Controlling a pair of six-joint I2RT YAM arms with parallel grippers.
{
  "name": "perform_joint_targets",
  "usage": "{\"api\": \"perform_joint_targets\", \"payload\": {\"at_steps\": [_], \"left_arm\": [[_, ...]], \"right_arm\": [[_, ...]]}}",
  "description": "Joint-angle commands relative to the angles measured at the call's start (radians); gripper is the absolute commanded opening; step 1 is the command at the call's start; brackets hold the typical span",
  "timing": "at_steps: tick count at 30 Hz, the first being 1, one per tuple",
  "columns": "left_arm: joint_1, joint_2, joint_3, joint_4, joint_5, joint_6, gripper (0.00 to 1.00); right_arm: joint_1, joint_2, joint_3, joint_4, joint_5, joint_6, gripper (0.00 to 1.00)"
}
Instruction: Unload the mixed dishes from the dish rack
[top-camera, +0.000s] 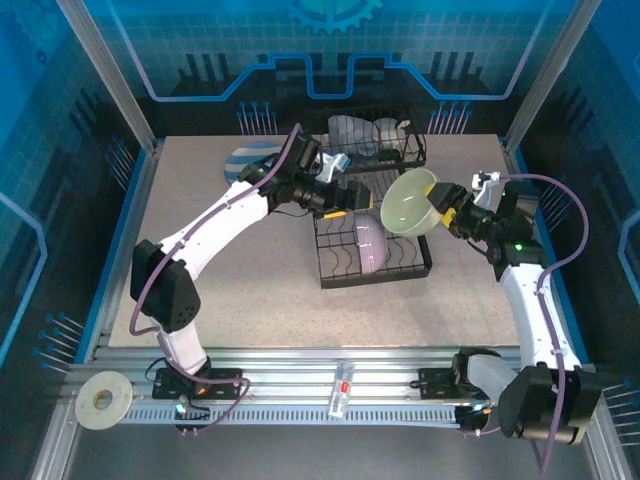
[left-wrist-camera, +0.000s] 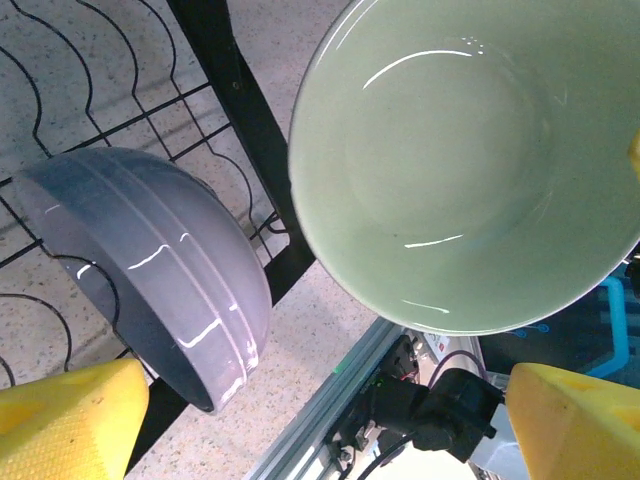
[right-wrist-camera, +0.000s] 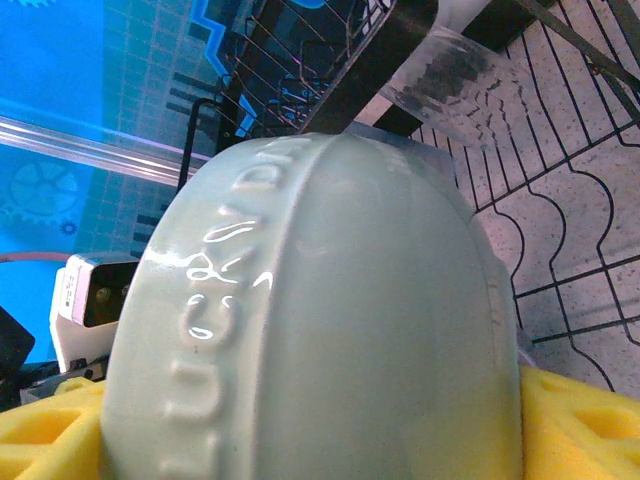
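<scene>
My right gripper (top-camera: 441, 204) is shut on the pale green bowl (top-camera: 408, 206), holding it tilted in the air at the right side of the dish rack (top-camera: 330, 272). In the right wrist view the bowl's outside (right-wrist-camera: 330, 320) sits between the yellow fingers (right-wrist-camera: 585, 430). My left gripper (top-camera: 340, 195) hovers over the rack, open, with nothing between its yellow fingers (left-wrist-camera: 70, 425). Below it a lavender bowl (left-wrist-camera: 150, 265) leans on its side in the rack's lower wire slots (left-wrist-camera: 225, 90), close to the green bowl (left-wrist-camera: 460, 160). The upper basket (top-camera: 405, 125) holds white dishes (top-camera: 350, 130). A clear cup (right-wrist-camera: 450, 75) lies in the rack.
A blue-and-white striped plate (top-camera: 250, 157) lies on the table left of the rack, behind the left arm. A tape roll (top-camera: 103, 399) rests on the front rail at the left. Blue enclosure walls stand close on both sides and at the back.
</scene>
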Motion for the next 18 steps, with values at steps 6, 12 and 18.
{"api": "perform_joint_targets", "payload": {"at_steps": [6, 12, 18], "left_arm": [[-0.022, 0.058, 0.077, -0.018, 0.039, 0.014, 0.92], [-0.035, 0.091, 0.110, -0.016, 0.044, 0.006, 0.91], [-0.043, 0.115, 0.123, 0.000, 0.052, -0.023, 0.87]], "right_arm": [[0.032, -0.064, 0.016, 0.163, -0.065, 0.101, 0.18], [0.058, -0.076, 0.017, 0.182, -0.066, 0.145, 0.18], [0.071, -0.083, -0.008, 0.225, -0.070, 0.195, 0.18]]}}
